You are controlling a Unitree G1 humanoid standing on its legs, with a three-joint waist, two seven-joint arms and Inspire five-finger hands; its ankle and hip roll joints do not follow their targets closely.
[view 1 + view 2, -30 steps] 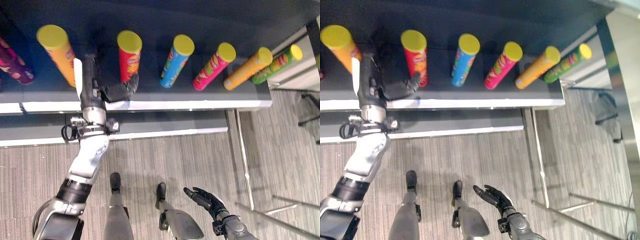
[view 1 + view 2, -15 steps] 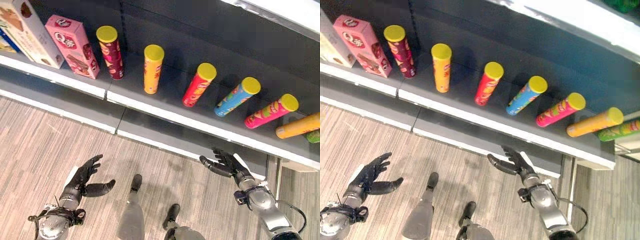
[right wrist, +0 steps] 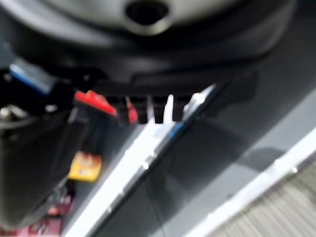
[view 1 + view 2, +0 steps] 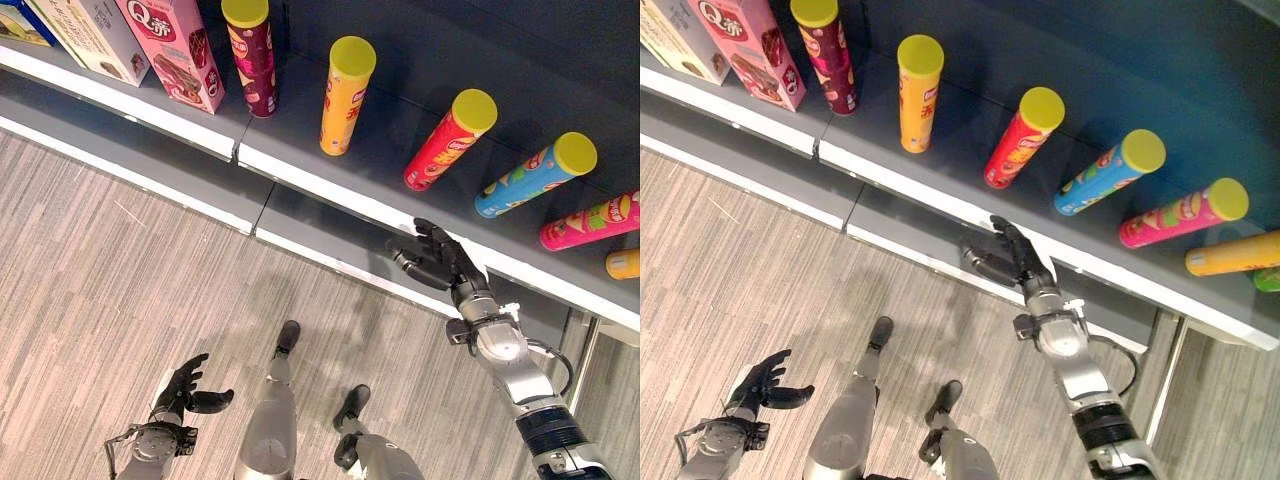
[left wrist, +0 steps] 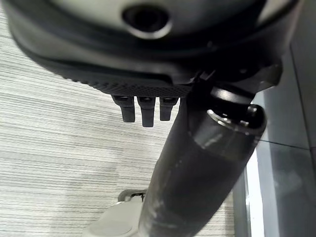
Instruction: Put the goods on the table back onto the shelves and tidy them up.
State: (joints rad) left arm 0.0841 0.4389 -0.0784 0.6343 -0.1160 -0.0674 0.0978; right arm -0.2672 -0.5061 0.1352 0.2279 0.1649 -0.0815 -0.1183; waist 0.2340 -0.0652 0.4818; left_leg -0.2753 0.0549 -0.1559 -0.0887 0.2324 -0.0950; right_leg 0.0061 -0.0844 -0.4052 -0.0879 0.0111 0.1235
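Several yellow-lidded chip cans stand in a row on the dark shelf (image 4: 330, 190): maroon (image 4: 248, 55), orange (image 4: 345, 95), red (image 4: 448, 140), blue (image 4: 535, 175) and pink (image 4: 595, 220). My right hand (image 4: 440, 258) is raised in front of the shelf's white edge (image 3: 133, 168), just below the red can (image 4: 1022, 135). It is open and holds nothing. My left hand (image 4: 185, 385) hangs low over the floor, open and empty, with its fingers (image 5: 143, 111) straight in the left wrist view.
A pink box (image 4: 175, 45) and a beige box (image 4: 85, 25) stand at the shelf's left end. Another orange can (image 4: 1235, 253) and a green one (image 4: 1268, 280) stand at the far right. A lower grey ledge (image 4: 190, 175) runs under the shelf, above striped wood floor.
The camera view has swung left along the shelf. My left arm has come down from the shelf beside the red can. My right hand has risen from low down to the shelf's edge.
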